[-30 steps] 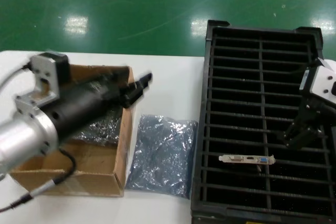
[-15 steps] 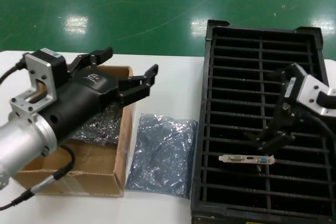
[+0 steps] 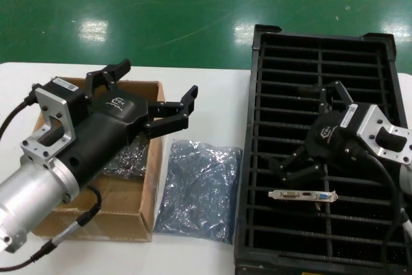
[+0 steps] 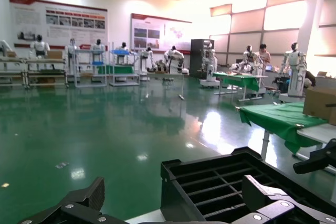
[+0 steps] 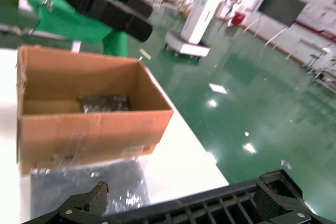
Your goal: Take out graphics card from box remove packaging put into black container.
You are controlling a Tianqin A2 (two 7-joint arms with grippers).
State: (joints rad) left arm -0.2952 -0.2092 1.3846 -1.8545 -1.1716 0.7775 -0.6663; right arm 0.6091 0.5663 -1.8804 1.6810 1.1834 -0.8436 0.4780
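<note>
The graphics card (image 3: 302, 194) stands in a slot of the black container (image 3: 283, 37), only its silver bracket with a blue port showing. The grey crinkled packaging (image 3: 196, 188) lies flat on the table between the brown box (image 3: 116, 220) and the container. My left gripper (image 3: 154, 80) is open and empty above the box's far right corner. My right gripper (image 3: 299, 128) is open and empty above the container, just beyond the card. In the right wrist view the box (image 5: 89, 116), the packaging (image 5: 89, 182) and the container's rim (image 5: 210, 203) show.
Another grey bag (image 3: 125, 159) lies inside the box; it also shows in the right wrist view (image 5: 102, 103). The left wrist view shows the container (image 4: 226, 182) ahead and the green floor beyond the table. White tabletop (image 3: 206, 107) lies between box and container.
My left gripper has turned, risen a little and now shows its fingers spread. My right gripper has moved left from the container's right edge to above the card.
</note>
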